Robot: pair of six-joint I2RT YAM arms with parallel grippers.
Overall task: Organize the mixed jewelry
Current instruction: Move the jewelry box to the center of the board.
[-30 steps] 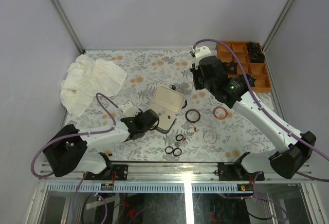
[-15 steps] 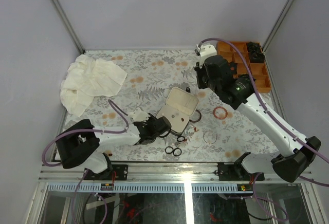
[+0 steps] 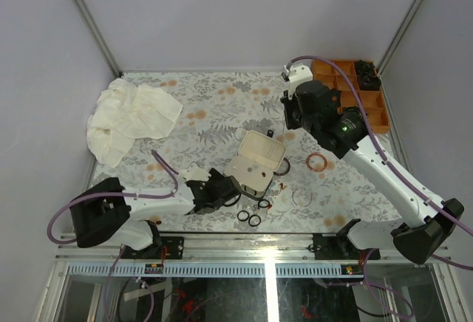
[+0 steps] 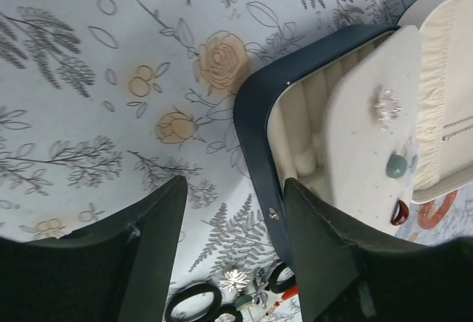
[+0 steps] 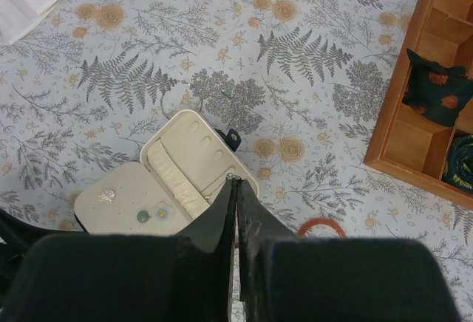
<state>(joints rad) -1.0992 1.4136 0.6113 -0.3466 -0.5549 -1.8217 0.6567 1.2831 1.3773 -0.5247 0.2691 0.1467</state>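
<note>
The left gripper (image 3: 220, 190), jaws wide and empty, sits beside the open case (image 3: 255, 161). The black rings (image 3: 249, 218) lie at its 4 o'clock (its arm is nearer), apparently flat. The right gripper (image 5: 236, 186), pinched shut, hangs well apart at 1 o'clock.

- Three black rings (image 3: 242, 217) are counted.
- One red hoop (image 3: 318, 162) is seen.
- One clear hoop (image 3: 301, 196) is seen.
- One jewelry case (image 3: 259, 153), one white cloth (image 3: 129, 119) and one wooden tray (image 3: 377, 119) are counted.

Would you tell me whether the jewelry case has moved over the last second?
Yes: the case slid right, toward the orange tray, away from the cloth.
</note>
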